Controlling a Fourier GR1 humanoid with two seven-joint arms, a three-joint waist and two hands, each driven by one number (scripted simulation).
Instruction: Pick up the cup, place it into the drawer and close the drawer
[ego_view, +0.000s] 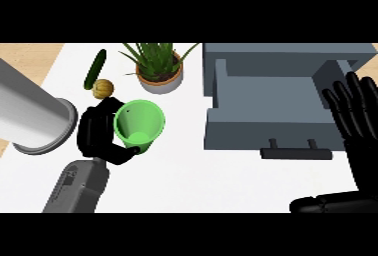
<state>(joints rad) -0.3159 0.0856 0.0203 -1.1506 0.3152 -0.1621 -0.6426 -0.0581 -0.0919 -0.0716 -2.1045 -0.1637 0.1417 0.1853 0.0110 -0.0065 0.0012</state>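
Green cup (139, 125) is held by the left hand (97, 134), tilted so its open mouth faces up toward the view, left of the open drawer (251, 132) and apart from it. The hand's black fingers curl round the cup's far side and base, which they partly hide; whether the cup clears the white counter (221, 180) cannot be told. The grey left forearm (77, 187) rises from the lower edge. The right hand (358, 135) rests at the right edge, fingers straight and spread upward, holding nothing, overlapping the drawer's right side. Behind the cup lie a small brownish-yellow item (103, 88), a cucumber (96, 70) and a potted plant (159, 67). A large grey cylinder (33, 115) is cut off at left.
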